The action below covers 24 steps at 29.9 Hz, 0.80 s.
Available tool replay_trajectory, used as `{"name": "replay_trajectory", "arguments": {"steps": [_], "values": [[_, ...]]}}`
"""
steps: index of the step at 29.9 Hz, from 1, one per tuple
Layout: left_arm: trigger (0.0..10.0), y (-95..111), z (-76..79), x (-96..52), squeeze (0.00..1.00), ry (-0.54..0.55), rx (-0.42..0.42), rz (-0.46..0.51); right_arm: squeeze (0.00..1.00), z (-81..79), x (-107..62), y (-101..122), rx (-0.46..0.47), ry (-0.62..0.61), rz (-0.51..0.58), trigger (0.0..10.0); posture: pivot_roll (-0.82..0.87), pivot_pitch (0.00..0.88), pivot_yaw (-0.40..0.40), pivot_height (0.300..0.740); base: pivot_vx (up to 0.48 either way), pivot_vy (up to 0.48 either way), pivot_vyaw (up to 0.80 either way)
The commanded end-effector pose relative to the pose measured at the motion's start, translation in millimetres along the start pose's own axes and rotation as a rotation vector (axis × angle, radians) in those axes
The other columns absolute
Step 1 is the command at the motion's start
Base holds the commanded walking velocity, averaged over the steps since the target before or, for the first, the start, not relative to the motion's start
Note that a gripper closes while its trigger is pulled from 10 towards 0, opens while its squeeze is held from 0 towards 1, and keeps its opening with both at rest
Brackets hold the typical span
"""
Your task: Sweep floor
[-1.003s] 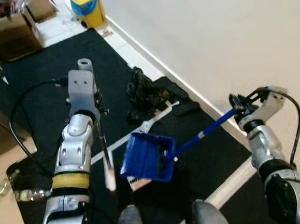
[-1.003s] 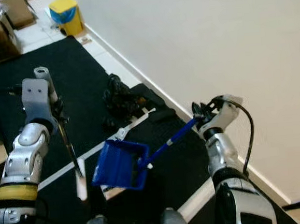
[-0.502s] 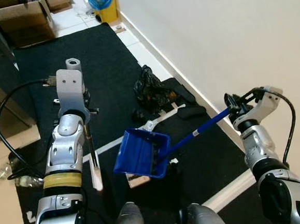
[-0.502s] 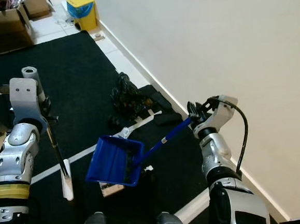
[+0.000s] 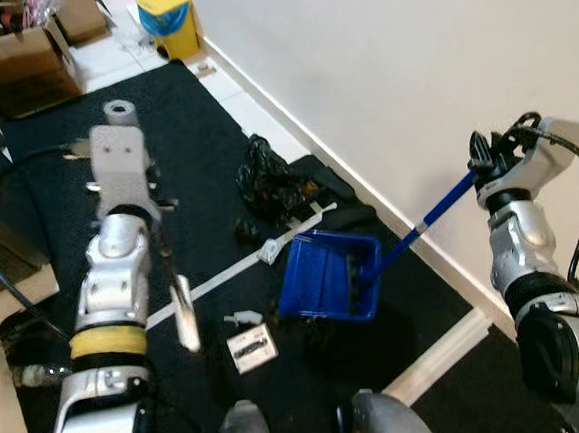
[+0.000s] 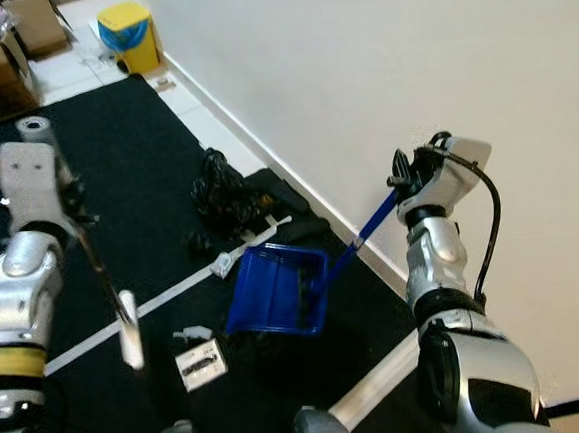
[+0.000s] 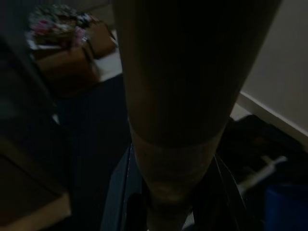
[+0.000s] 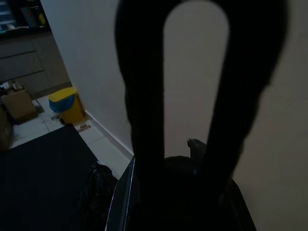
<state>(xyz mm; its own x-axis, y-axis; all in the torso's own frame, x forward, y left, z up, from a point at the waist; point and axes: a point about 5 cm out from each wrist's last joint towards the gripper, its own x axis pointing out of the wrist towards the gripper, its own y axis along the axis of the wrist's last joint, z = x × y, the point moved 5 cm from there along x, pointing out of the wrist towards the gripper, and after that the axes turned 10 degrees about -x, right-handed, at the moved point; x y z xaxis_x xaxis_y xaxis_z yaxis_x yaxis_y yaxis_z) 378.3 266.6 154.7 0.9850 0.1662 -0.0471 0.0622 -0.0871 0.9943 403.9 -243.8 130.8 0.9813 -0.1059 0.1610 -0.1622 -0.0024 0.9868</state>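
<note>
One blue dustpan (image 5: 329,277), one yellow bin (image 5: 169,19), two cardboard boxes (image 5: 22,65), one black bag (image 5: 266,178)

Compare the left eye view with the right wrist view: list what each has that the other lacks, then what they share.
Left eye view alone: the blue dustpan on the black mat, its handle held at the right gripper, a small card and the cardboard boxes.

Right wrist view alone: a close look along its two black fingers toward the white wall.

Both: the yellow bin, the black bag and the wall.
</note>
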Motion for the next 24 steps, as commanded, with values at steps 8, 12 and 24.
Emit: {"name": "replay_trajectory", "arguments": {"steps": [8, 12, 24], "values": [[10.0, 11, -29.3, -12.5, 0.0, 0.025, 0.055, 0.099, 0.0, 19.0, 11.6, 25, -0.054, -0.002, 0.045, 10.0, 0.16, 0.216, -0.117, 0.74, 0.0, 0.0, 0.0], [10.0, 21, -28.3, -15.1, 0.0, -0.003, 0.046, 0.146, 0.0, 23.2, 16.5, 35, -0.082, 0.011, 0.064, 10.0, 0.15, 0.257, -0.125, 0.74, 0.0, 0.0, 0.0], [10.0, 57, -5.2, -10.9, 0.0, -0.152, 0.016, 0.278, 0.0, 28.6, 31.6, 69, -0.15, 0.06, 0.113, 10.0, 0.17, 0.396, -0.12, 0.74, 0.0, 0.0, 0.0]]}}
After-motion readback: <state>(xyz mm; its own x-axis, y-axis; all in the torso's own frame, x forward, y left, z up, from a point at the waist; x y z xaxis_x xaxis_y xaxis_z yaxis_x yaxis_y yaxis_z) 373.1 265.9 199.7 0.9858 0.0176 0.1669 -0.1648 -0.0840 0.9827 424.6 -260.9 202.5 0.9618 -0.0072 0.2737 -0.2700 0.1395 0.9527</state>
